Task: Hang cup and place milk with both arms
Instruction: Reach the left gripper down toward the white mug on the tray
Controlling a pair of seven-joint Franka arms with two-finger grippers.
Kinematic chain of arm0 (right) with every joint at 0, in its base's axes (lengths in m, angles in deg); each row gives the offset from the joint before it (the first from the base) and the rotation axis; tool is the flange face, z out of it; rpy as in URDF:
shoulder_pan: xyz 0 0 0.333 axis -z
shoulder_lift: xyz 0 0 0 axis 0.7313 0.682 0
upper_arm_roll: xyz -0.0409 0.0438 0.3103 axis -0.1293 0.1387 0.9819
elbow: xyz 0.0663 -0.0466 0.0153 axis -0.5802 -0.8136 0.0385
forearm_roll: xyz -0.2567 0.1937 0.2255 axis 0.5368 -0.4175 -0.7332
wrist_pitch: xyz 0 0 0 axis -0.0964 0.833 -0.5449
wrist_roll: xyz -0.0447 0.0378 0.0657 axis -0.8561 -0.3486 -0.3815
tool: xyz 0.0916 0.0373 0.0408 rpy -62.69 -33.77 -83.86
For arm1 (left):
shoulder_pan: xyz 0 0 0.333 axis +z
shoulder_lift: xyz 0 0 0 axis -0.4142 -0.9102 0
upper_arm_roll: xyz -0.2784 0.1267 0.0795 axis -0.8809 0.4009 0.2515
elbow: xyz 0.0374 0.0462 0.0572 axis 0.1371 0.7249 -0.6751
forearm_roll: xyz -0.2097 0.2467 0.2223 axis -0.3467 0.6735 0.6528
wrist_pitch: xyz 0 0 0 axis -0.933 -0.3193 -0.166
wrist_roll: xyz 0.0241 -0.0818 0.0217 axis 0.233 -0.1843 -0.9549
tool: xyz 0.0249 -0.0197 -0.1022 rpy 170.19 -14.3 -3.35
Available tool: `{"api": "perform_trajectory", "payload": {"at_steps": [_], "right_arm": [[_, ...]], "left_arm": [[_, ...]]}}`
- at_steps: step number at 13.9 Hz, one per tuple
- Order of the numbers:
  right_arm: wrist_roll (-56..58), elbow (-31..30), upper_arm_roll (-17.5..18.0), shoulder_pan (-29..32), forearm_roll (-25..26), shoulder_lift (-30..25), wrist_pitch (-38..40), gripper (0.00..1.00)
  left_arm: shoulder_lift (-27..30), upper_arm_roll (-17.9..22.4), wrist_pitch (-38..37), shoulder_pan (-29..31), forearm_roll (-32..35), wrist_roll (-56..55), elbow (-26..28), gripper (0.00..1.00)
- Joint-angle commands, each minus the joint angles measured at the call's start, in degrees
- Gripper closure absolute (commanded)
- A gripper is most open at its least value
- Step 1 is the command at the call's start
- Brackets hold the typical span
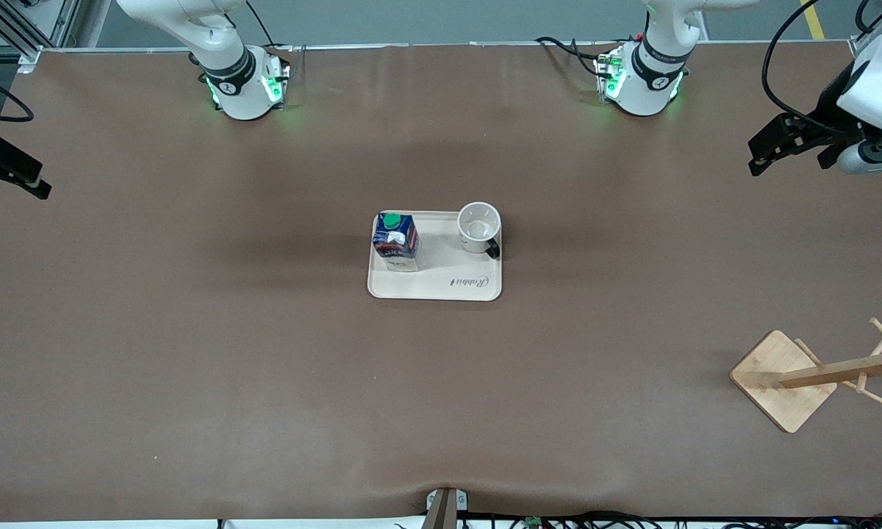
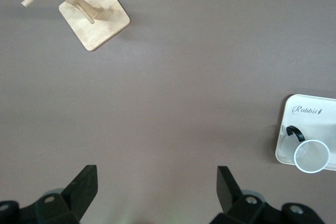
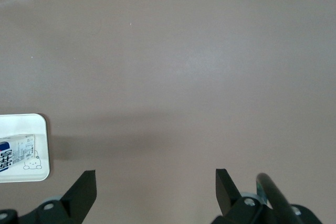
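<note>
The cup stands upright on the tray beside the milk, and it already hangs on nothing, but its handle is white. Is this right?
One detail is wrong: the handle is black, not white. The front view shows the cup upright on the tray beside the milk, with a black handle; the left wrist view shows it too.

milk (image 1: 395,240) on tray (image 1: 441,288) beside cup (image 1: 478,227) | rack (image 1: 801,376) nearer camera, left arm's end

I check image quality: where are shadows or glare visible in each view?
Front view: soft broad shadows on the table around the tray, green glow at both bases. Left wrist view: even light, no glare on the cup. Right wrist view: dim shadow band beside the milk.
</note>
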Motion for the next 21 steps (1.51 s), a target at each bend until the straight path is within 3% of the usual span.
{"api": "perform_trajectory", "payload": {"at_steps": [1, 7, 10, 12, 14, 19, 21], "right_arm": [[-1.17, -0.44, 0.5, 0.7, 0.26, -0.51, -0.48, 0.0], [-1.17, -0.44, 0.5, 0.79, 0.26, -0.42, -0.57, 0.0], [-1.17, -0.44, 0.5, 0.88, 0.26, -0.42, -0.57, 0.0], [-1.26, -0.36, 0.5, 0.88, 0.17, -0.42, -0.57, 0.0], [-1.26, -0.36, 0.5, 0.97, 0.17, -0.34, -0.66, 0.0], [-1.17, 0.08, 0.5, 0.62, 0.17, 1.86, -0.66, 0.0], [-1.17, 0.26, 0.5, 0.36, 0.26, 1.86, -0.66, 0.0]], "left_arm": [[-0.07, -0.18, -0.56, 0.15, -0.48, 0.85, -0.84, 0.0], [-1.82, -0.53, -0.47, -0.81, -0.3, -0.02, -1.45, 0.0], [-3.14, -2.89, -0.03, -1.17, -0.56, -1.94, -0.41, 0.0], [-4.98, -7.01, 0.32, -1.26, -0.92, -8.95, 0.04, 0.0], [-7.53, -13.77, 2.15, -1.26, -0.39, -18.69, 1.17, 0.0], [-11.75, -24.42, 16.99, -1.43, -0.39, -35.94, 10.56, 0.0], [-12.2, -26.02, 25.85, -2.83, -0.21, -42.88, 16.71, 0.0]]}}
